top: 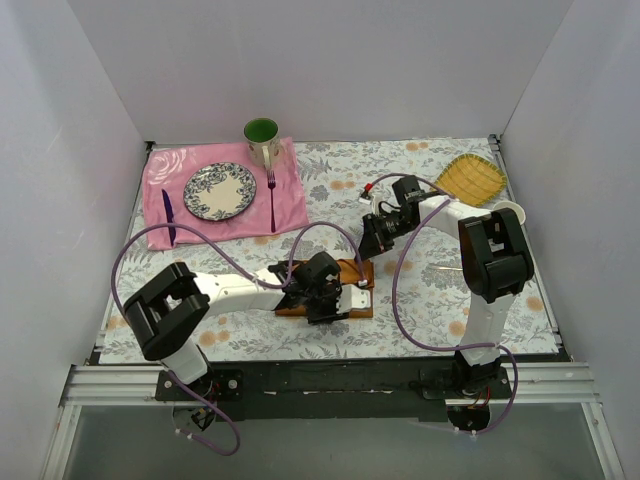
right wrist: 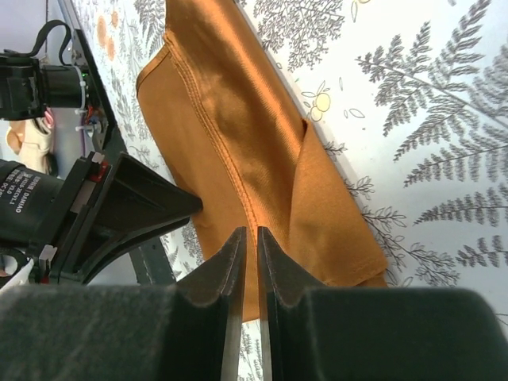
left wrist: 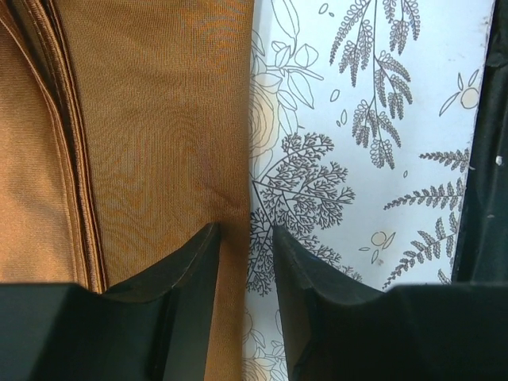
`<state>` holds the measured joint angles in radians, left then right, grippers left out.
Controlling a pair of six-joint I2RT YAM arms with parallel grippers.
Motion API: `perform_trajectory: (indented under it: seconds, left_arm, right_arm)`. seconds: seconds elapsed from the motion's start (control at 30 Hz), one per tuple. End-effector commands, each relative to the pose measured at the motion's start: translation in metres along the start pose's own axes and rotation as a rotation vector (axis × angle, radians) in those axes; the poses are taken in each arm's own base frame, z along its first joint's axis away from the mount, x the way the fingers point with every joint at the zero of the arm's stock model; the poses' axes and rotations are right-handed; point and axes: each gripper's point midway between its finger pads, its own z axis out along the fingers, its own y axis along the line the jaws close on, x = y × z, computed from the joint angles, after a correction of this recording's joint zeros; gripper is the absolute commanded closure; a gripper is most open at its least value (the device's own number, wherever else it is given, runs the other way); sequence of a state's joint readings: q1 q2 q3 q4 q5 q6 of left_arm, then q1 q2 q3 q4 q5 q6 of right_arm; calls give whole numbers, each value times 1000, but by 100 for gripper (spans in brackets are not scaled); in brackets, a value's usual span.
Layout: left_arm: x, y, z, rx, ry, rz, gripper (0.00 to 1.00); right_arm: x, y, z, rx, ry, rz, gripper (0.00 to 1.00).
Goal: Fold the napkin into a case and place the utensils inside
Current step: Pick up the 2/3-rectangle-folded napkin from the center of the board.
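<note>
The left gripper [left wrist: 246,238] has its jaws parted by a modest gap with nothing pinched. They straddle the right-hand edge of the napkin [left wrist: 151,135], one finger over the orange satin and the other over the floral tablecloth [left wrist: 381,119]. The right gripper [right wrist: 248,238] has its jaws drawn almost together, with only a thin slit between them and no cloth visibly caught. It hovers over the lower part of the napkin, where a loose flap lies folded across the middle of its wrist view. In the top view the napkin [top: 365,303] is a partly folded strip at lower centre, mostly hidden under the left wrist. The satin looks slippery, so a pinch that catches only the top layer could drag the fold open. The two grippers also work so near each other that they might collide.
</note>
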<state>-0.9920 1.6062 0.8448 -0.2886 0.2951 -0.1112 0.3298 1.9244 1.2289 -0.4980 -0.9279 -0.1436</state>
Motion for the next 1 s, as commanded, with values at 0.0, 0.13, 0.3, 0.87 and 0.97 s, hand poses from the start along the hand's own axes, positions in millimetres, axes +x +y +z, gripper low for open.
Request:
perform_trajectory:
  seconds: [0.0,0.13,0.3,0.87,0.97]
  left_arm:
    - [23,-6,9,37,90,-6,71]
    - [29,-11,13,61,106,-14,83]
    - [42,-15,18,89,147,-8,94]
    - [-15,6,-24,319,-107,-245,100]
    - [-20,12,-27,333,-128,-271,100]
  right_arm:
    - [9,16,5,-62,7,21,82]
    - [20,11,15,-67,25,57,83]
    - [24,2,21,-55,36,69,84]
    - [-5,14,-16,-19,-64,-228,70]
    - [3,19,-21,-13,-72,-281,65]
